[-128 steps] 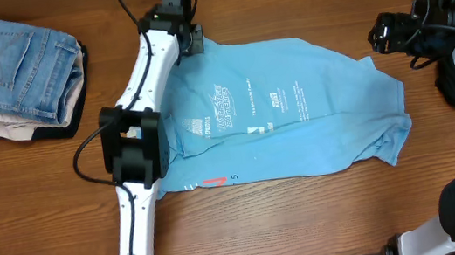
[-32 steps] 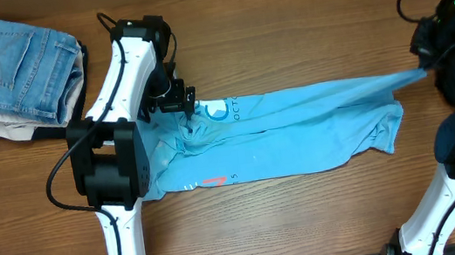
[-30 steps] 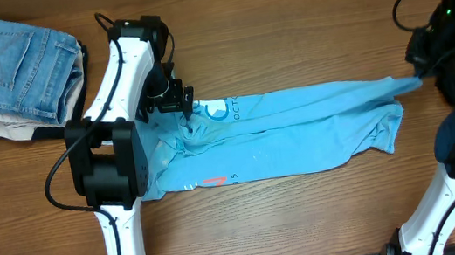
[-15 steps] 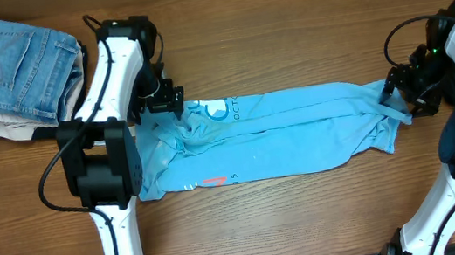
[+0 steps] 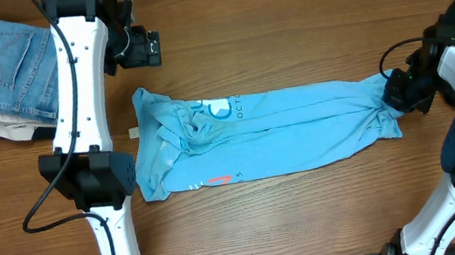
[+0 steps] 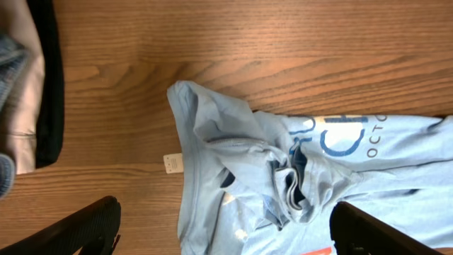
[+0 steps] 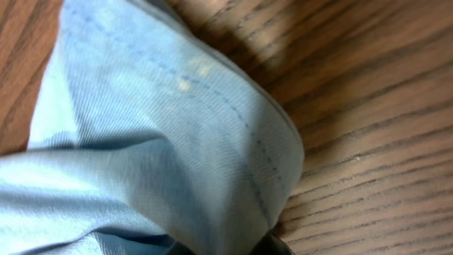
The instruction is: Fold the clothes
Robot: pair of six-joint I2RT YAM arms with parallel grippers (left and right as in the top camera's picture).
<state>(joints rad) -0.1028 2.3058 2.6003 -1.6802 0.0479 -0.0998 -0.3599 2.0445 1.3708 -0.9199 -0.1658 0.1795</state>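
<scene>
The clothes item in hand is a sky-blue T-shirt [image 5: 281,129], pulled into a long rumpled band across the table. Its bunched collar end lies to the left and a small white tag [image 5: 134,133] sticks out there. My left gripper [image 5: 145,48] hovers open beyond that end, touching nothing. In the left wrist view its fingers [image 6: 85,227] stand wide apart over the crumpled collar of the T-shirt [image 6: 297,163]. My right gripper [image 5: 401,91] sits low at the shirt's right end, shut on the fabric. The T-shirt [image 7: 156,127] fills the right wrist view and runs into that gripper [image 7: 226,248].
A stack of folded clothes [image 5: 3,60], with jeans on top of beige and black pieces, sits at the back left. Its edge shows in the left wrist view [image 6: 28,85]. Bare wooden table [image 5: 283,14] surrounds the shirt.
My left gripper let go of the collar end and pulled back and up, away from the shirt. My right gripper came down to the table, opened briefly and shut again on the shirt's right end.
</scene>
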